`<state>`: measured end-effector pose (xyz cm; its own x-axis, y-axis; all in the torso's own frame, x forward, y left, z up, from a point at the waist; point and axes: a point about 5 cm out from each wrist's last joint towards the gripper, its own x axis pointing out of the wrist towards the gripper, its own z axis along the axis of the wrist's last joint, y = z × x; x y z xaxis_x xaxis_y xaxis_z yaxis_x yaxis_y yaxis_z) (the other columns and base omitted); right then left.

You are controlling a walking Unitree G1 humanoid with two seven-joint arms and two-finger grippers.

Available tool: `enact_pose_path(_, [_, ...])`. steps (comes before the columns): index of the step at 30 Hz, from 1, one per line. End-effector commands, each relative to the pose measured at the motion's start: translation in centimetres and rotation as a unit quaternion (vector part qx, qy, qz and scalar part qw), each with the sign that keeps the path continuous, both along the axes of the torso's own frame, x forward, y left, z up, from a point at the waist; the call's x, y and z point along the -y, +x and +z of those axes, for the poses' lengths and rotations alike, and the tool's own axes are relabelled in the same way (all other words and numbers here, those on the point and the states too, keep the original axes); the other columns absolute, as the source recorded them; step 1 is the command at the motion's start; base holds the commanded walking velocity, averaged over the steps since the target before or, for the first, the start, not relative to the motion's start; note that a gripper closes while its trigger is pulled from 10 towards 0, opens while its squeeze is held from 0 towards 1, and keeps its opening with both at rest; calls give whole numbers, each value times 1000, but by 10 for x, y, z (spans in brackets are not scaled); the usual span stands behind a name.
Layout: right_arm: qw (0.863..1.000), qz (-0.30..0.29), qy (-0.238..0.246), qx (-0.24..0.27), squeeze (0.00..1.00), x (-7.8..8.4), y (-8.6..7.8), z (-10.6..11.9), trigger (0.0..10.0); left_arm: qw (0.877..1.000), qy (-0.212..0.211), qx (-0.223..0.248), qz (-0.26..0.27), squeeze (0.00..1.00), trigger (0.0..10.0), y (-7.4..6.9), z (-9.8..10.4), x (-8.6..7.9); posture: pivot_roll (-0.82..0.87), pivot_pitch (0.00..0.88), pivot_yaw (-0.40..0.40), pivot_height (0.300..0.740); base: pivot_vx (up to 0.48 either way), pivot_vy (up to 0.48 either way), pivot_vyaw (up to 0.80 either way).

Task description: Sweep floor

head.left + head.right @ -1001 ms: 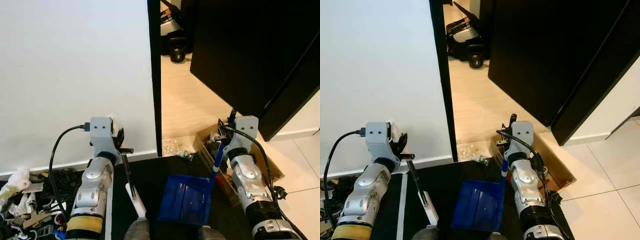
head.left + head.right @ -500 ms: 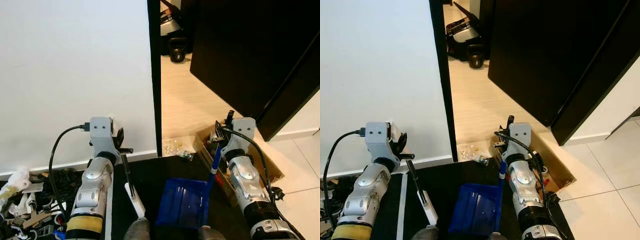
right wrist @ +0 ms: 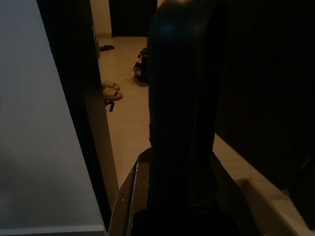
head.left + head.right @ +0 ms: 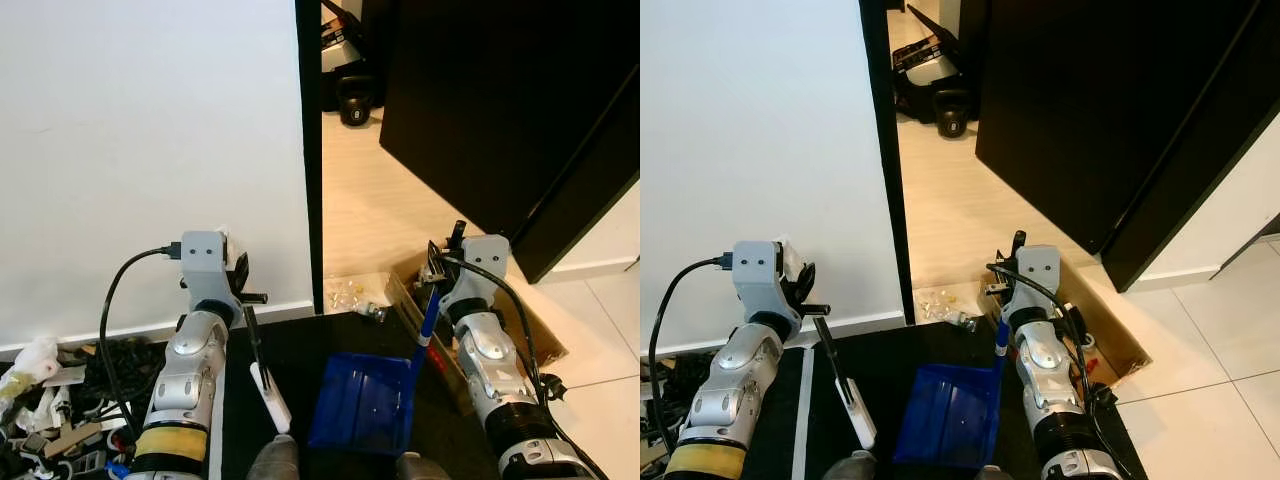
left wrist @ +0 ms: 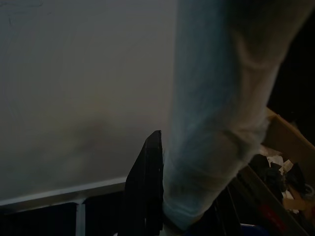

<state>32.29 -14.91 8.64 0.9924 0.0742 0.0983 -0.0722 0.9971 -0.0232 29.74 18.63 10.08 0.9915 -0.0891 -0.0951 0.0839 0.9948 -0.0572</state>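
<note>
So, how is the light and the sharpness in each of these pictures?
Left and right eye views: bright, evenly lit and sharp; the blue dustpan and the white wall read clearly. Left wrist view: dim, with a pale handle so close that it is out of focus. Right wrist view: very dark; a black shape up close is blurred, while the lit floor beyond stays clearer.

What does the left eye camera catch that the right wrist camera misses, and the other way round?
Left eye view: the left gripper holding a brush, the right gripper holding a blue dustpan, and clutter by the wall.
Right wrist view: slippers on the floor past the doorway.
Both: the white wall, the dark door frame, the pale floor, the cardboard box, and the dustpan's handle, dark and close at the wrist.
</note>
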Motion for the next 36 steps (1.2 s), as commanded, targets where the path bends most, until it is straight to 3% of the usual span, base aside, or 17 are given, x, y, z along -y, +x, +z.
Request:
enact_pose_path(1, [1000, 1, 2, 10, 0, -1, 1, 3, 10000, 1000, 8, 4, 0, 0, 10000, -1, -1, 1, 162, 58, -1, 740, 0, 0, 0])
enact_pose_path(14, [1000, 3, 0, 8, 0, 0, -1, 0, 10000, 1000, 10, 3, -3, 0, 10000, 0, -3, 2, 155, 51, 2, 740, 0, 0, 0])
enact_pose_path(20, [999, -7, 17, -29, 0, 5, -7, -15, 10000, 998, 14, 53, -7, 0, 10000, -5, -1, 0, 153, 51, -3, 740, 0, 0, 0])
enact_pose_path(36, [1000, -6, 4, -29, 0, 8, -11, -22, 10000, 999, 15, 40, -9, 0, 10000, -10, -12, 2, 152, 46, 1, 740, 0, 0, 0])
